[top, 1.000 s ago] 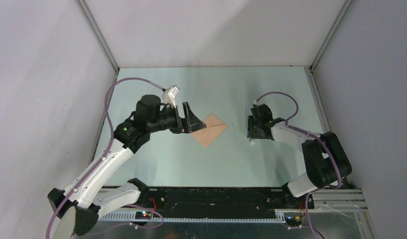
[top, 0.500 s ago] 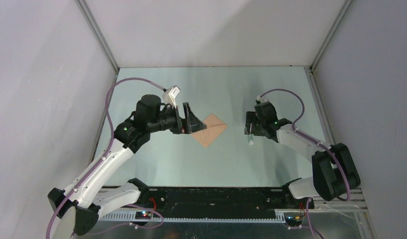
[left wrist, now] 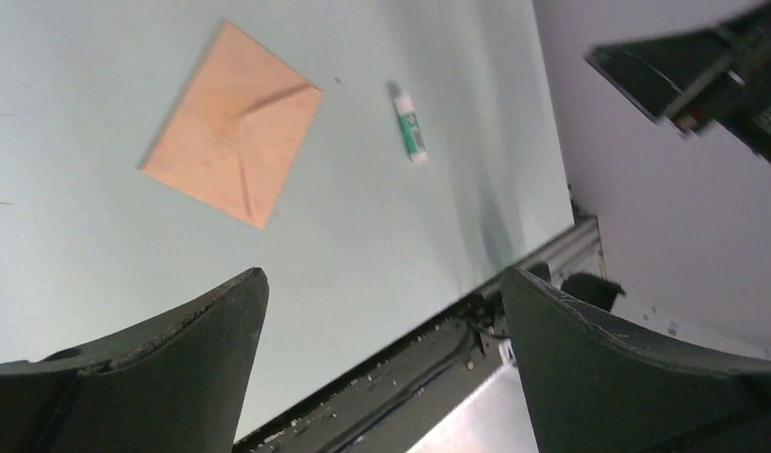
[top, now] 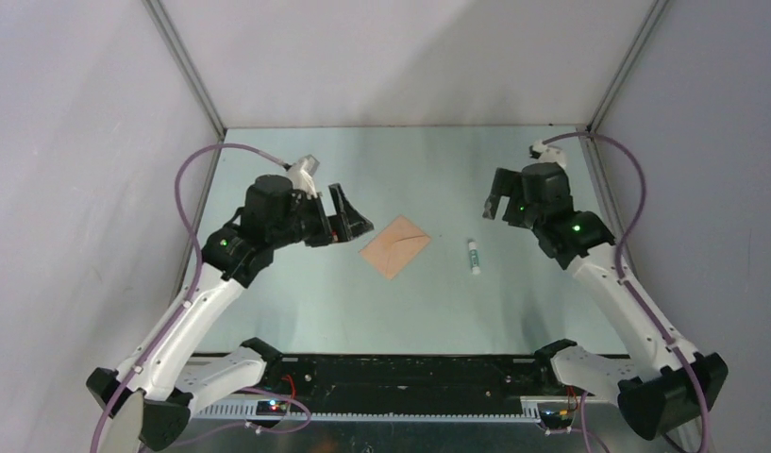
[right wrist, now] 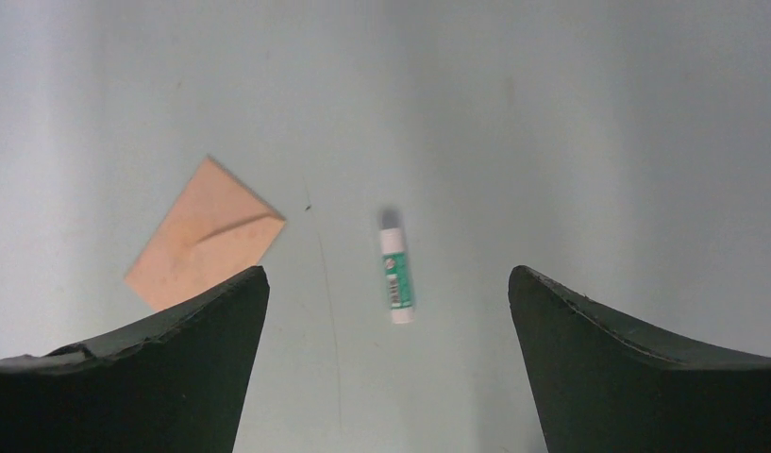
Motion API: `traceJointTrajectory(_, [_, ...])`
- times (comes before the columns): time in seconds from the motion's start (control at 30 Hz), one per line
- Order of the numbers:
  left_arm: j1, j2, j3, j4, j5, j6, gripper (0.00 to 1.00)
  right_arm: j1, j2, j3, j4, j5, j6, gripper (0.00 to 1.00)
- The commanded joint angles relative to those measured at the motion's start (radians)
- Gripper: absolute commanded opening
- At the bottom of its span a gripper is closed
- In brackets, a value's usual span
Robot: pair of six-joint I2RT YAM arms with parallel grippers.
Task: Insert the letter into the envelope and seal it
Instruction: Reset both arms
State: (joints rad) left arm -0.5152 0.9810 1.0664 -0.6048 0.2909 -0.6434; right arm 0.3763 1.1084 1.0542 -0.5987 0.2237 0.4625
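Note:
The tan envelope (top: pixel 395 246) lies flat in the middle of the table, turned like a diamond, its triangular flap folded down (left wrist: pixel 235 123) (right wrist: pixel 204 236). The letter does not show in any view. My left gripper (top: pixel 345 215) hangs open to the left of the envelope, apart from it, nothing between its fingers (left wrist: pixel 383 274). My right gripper (top: pixel 499 202) is raised at the back right, open and empty (right wrist: pixel 388 271), looking down on the table.
A white and green glue stick (top: pixel 474 256) lies on the table just right of the envelope (left wrist: pixel 409 122) (right wrist: pixel 396 269). Grey walls close the table in on three sides. The black base rail (top: pixel 410 373) runs along the near edge.
The right gripper opened, left the glue stick lying on the table, and rose away to the back right. The left gripper drew back to the left, off the envelope's edge.

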Motion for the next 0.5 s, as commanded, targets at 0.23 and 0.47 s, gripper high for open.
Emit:
traceJointTrajectory(0.23, [0.132, -0.085, 0.145, -0.186, -0.351, 0.076, 1.00, -0.037, -0.147, 0.160, -0.383, 0.405, 0.010, 0.99])
traceJointTrajectory(0.47, [0.150, -0.103, 0.151, -0.213, -0.408, 0.106, 1.00, -0.047, -0.210, 0.152, -0.397, 0.402, 0.024, 1.00])
